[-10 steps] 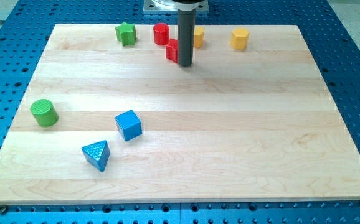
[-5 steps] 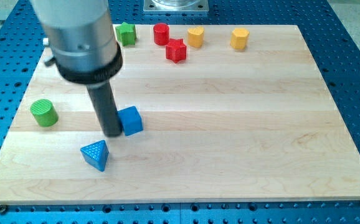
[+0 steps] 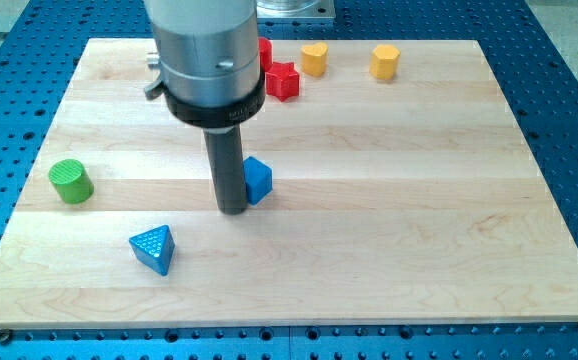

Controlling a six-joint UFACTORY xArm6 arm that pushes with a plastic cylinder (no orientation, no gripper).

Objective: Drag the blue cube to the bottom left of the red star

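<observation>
blue cube [image 3: 257,180]: small solid blue block, flat on the wooden board, turned so a corner points to the view's right; its left side is hidden
blue cube place: near the board's middle, slightly left of centre
red star [image 3: 282,81]: small red block, flat, partly hidden on its left
red star place: close to the board's top edge, well apart from the cube

board [image 3: 389,200]: pale wood, smooth, faint grain, planks joined | base [image 3: 569,120]: blue metal, perforated, slight sheen | rod [image 3: 231,170]: dark, matt; collar [image 3: 209,50] above it at 12 o'clock: brushed grey metal | blue triangle [image 3: 154,247] and green cylinder [image 3: 71,181]: plastic, triangle's top dotted with small bumps, cylinder's ribbed | blue cube [image 3: 257,180]: smooth matt plastic
</observation>
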